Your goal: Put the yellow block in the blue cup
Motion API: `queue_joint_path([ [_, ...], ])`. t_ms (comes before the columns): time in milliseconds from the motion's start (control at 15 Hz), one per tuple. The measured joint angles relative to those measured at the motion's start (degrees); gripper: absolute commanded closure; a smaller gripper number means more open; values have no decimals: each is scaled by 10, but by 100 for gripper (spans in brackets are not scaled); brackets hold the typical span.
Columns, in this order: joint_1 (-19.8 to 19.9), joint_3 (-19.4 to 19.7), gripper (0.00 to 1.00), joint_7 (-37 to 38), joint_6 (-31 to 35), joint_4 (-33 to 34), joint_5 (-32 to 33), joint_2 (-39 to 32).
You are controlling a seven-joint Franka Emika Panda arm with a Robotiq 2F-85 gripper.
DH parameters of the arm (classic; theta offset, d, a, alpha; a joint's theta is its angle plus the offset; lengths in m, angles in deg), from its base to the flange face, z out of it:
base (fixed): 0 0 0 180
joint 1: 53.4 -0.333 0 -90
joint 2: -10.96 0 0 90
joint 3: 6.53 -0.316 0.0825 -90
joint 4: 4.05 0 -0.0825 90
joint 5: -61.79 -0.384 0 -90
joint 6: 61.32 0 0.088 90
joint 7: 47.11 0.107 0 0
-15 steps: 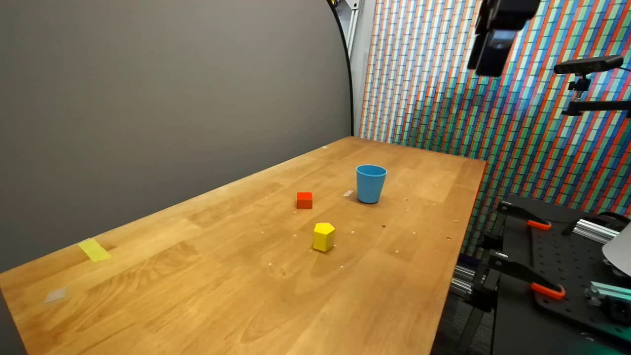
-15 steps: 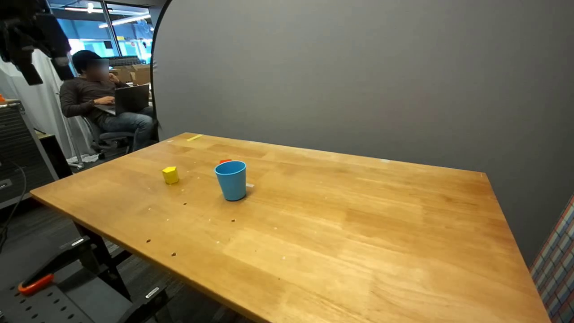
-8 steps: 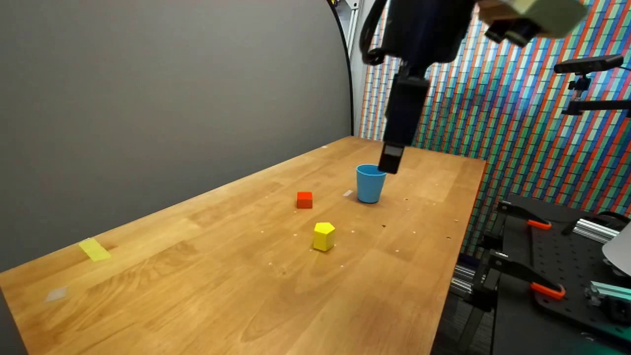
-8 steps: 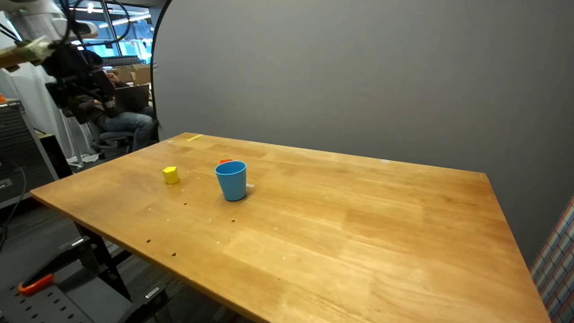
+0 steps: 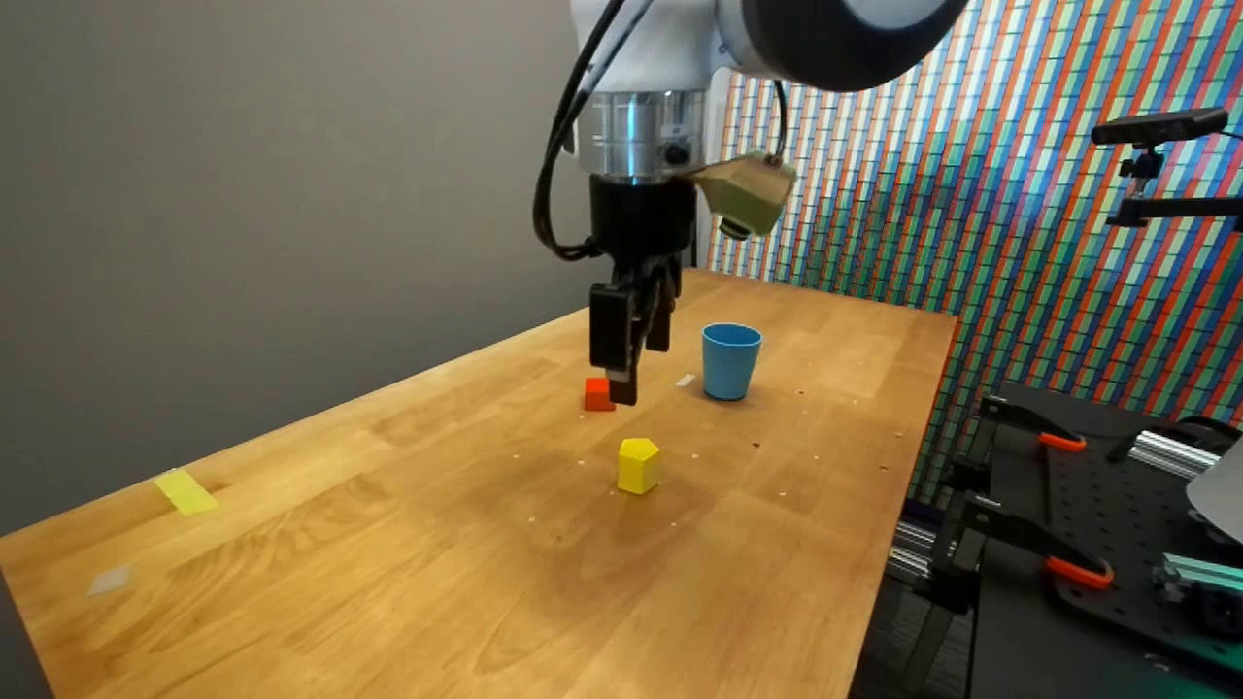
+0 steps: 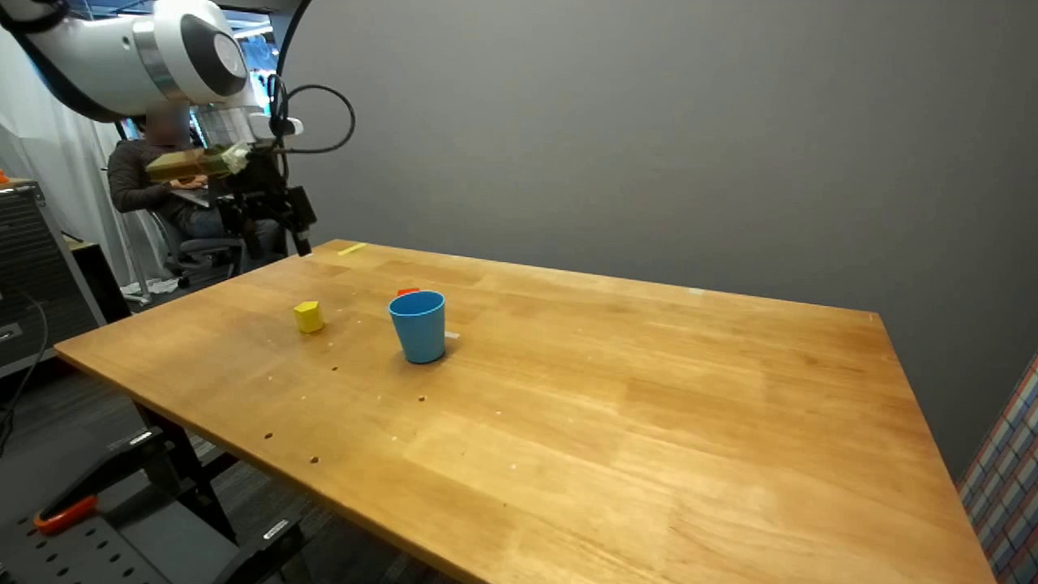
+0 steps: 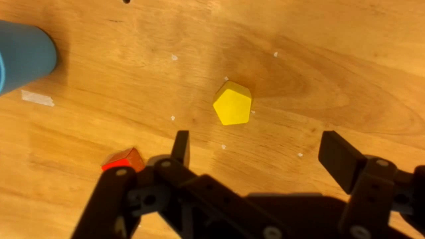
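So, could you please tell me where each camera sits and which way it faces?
An exterior view, high near one end of the table, faces along it toward the colourful wall; arm and gripper hang near centre.
An exterior view, high beside the table, faces across it toward the grey screen; arm and gripper show upper left.
The wrist view, from the arm, faces down at the yellow block; the gripper's spread fingers show at the bottom.
Both exterior views share the yellow block, blue cup, red block and gripper.

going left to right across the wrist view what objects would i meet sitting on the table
Blue cup, cut off by the picture's left edge → red block → yellow block.
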Motion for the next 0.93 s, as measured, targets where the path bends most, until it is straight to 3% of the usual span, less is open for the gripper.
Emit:
queue_joint_path([
  [400, -35, 60, 0, -51, -10, 95, -104, -115],
  [933, -46, 106, 0, -51, -23, 94, -136, -134],
])
